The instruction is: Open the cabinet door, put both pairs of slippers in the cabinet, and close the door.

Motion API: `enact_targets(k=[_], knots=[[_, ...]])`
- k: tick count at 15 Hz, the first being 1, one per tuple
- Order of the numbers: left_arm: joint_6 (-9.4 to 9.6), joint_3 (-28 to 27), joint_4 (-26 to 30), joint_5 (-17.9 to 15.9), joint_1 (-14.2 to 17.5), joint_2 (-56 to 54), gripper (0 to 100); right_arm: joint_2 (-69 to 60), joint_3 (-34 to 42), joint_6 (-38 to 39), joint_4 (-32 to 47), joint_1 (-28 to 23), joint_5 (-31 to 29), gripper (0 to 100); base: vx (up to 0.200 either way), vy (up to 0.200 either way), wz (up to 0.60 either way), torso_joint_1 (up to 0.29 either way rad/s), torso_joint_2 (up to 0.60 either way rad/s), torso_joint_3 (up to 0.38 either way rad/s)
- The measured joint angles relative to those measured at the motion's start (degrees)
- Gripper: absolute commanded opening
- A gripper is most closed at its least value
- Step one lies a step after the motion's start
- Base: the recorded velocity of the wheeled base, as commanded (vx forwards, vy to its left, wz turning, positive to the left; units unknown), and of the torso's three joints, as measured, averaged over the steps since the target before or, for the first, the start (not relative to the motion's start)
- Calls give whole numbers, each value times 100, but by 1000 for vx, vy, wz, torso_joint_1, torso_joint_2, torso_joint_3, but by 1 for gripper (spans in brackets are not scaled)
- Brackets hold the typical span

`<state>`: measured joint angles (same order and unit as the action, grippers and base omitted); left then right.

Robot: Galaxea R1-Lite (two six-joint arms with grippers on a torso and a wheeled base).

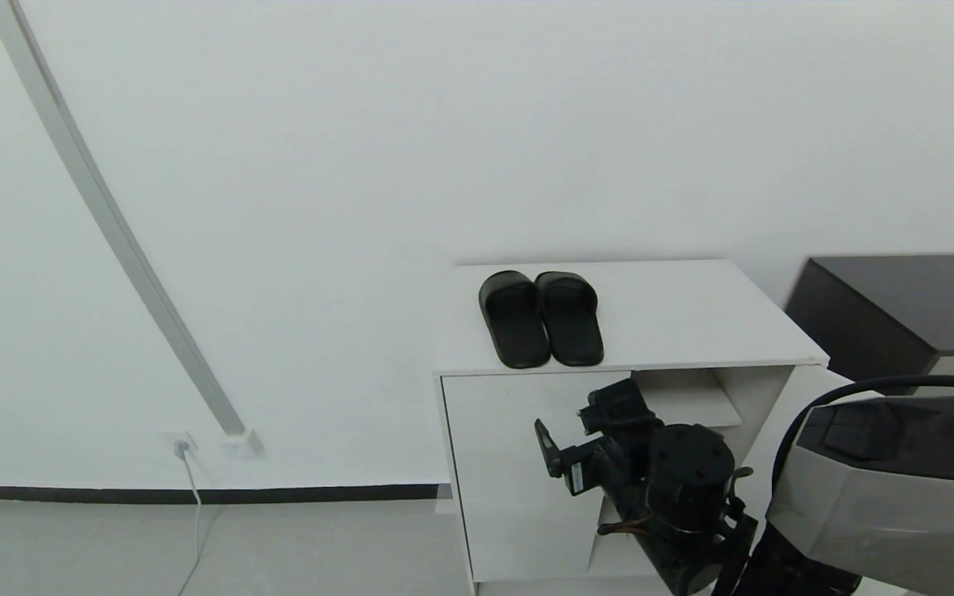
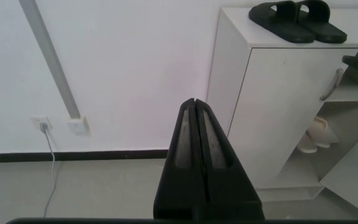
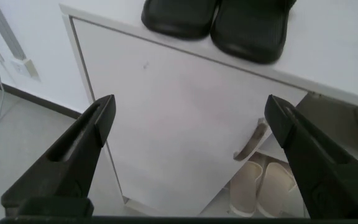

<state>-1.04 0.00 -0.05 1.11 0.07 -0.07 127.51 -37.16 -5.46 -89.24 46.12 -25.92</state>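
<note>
The right gripper (image 3: pixel 189 106) is nearest, in the lower right part of the head view, in front of the cabinet (image 1: pixel 676 306). Its two fingers (image 3: pixel 86 143) are wide apart and hold nothing. In the right wrist view they point at the white door (image 3: pixel 166 118), and the door fills the gap between them. It is not possible to tell whether they touch the door.

The left gripper (image 2: pixel 194 106) has its fingers pressed together, with nothing between them. In the left wrist view it is in the lower middle of the frame and points toward the wall (image 2: pixel 129 68), beside the left side of the cabinet.

The left door of the cabinet is shut, and a curved handle (image 3: pixel 250 140) sits on its right edge. The right half of the cabinet is open. Inside it, low down, a pair of pale slippers (image 3: pixel 263 186) lies side by side, and a shelf (image 1: pixel 684 397) is above them.

The black slippers (image 1: pixel 542 319) lie on top of the cabinet, on the left part of it near the front edge. The two touch each other, and their toes point toward the wall.

Behind the cabinet is the white wall. A grey duct (image 1: pixel 104 215) runs across it on a slant from the upper left of the head view down to a socket (image 1: pixel 179 441). A cable (image 1: pixel 195 513) hangs from a second socket, left of that one, to the floor. At the right edge of the head view, beyond the cabinet, stands a dark table (image 1: pixel 899 306).
</note>
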Motion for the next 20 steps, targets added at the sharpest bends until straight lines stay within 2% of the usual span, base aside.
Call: enact_targets(k=[2,8,9,11,13,15,17,20], knots=[[0,0,-5,0,0,0,0,2,-21,-63,-51,-30,173,100,0,0,0,90,-190,-88],[13,0,0,-5,2,0,0,7,-151,-382,17,-105,180,100,0,0,0,0,0,0],[28,0,-2,-11,2,0,0,-63,-346,-256,400,-111,180,100,0,0,0,0,0,0],[74,0,-2,-18,2,0,0,-334,-741,130,1830,-111,149,100,0,0,0,0,0,0],[85,0,-2,-22,2,0,0,-695,-1284,628,3307,-105,-99,100,0,0,0,0,0,0],[90,0,-2,-33,0,0,0,-968,-1937,1129,4353,-98,-354,100,0,0,0,0,0,0],[88,0,-2,-38,0,0,0,-1092,-2306,1679,4868,-89,-517,100,0,0,0,0,0,0],[104,0,-2,-45,0,0,0,-1112,-2442,1810,4934,-54,-532,100,0,0,0,0,0,0]])
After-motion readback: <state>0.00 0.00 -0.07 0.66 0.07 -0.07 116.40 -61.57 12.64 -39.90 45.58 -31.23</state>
